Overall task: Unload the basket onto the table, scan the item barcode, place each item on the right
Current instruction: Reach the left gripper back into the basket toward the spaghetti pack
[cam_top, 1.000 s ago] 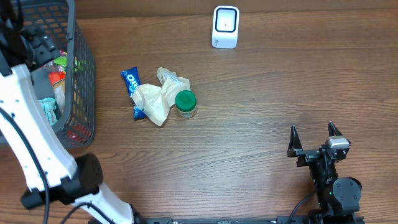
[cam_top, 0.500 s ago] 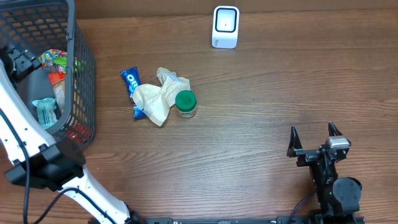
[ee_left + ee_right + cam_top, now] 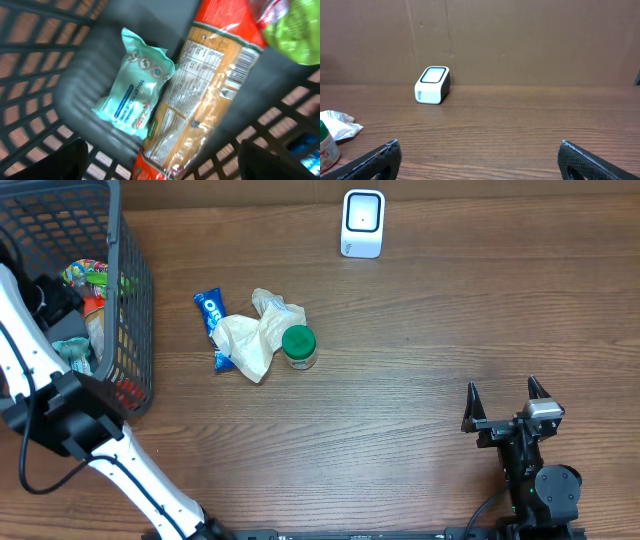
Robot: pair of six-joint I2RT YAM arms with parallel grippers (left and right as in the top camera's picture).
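- Overhead view, table (image 3: 420, 360): brown wood-grain top. We list the fixed items by clock position from its centre.
- Wire basket (image 3: 135, 300): dark mesh, at 10 o'clock on the far left edge, with several packets inside.
- Scanner (image 3: 362, 223): small white box with a pale window, upright at 12 o'clock near the back edge, well apart from everything else.
- Blue biscuit packet (image 3: 210, 310): on the table just beside the basket, at 3 o'clock from it, partly under a crumpled pale wrapper (image 3: 250, 340).
- Green-lidded jar (image 3: 299, 345): touching the wrapper at its 3 o'clock side.
- Left gripper (image 3: 162, 147): inside the basket, pointing down at the contents. Its fingers (image 3: 65, 160) are spread wide at the lower corners of the wrist view, released and grasping nothing.
- Orange snack bag (image 3: 200, 95): lies in the basket running from 1 o'clock to 7 o'clock in the left wrist view. Its label side is up, and a barcode (image 3: 243, 62) shows near its 2 o'clock edge.
- Mint-green packet (image 3: 134, 95): flat on the basket floor, touching the orange bag at its 9 o'clock side.
- Green wrapper (image 3: 292, 35): blurred, at 2 o'clock, overlapping the orange bag's red end.
- Right gripper (image 3: 502, 390): at 4 o'clock, held well above the table, fingers spread wide and empty, facing the scanner.
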